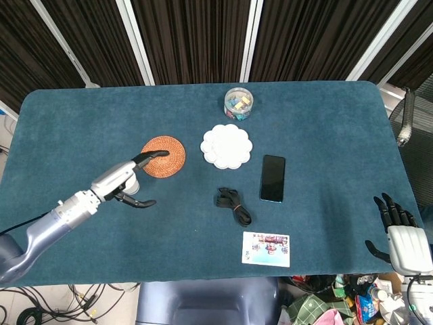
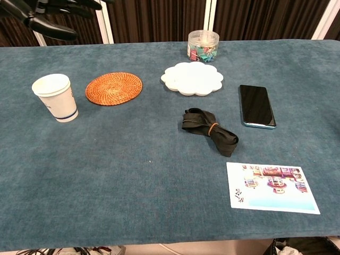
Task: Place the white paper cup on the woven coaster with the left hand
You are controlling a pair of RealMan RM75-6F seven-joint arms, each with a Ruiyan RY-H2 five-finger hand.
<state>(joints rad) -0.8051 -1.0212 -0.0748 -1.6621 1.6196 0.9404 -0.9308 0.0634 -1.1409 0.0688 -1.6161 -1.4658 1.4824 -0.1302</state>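
Over on the left, the left hand (image 1: 123, 184) hangs above the table with its fingers spread and nothing in them, drawing back, I'd guess, so it can take hold of the white paper cup (image 2: 56, 98), which stands upright on the blue cloth just left of the woven coaster (image 2: 113, 88) and not touching it. The coaster lies bare, ready to take the cup. Far to the right, the right hand (image 1: 402, 237) hovers over the table's near corner, fingers apart and holding nothing, presumably parked out of the way.
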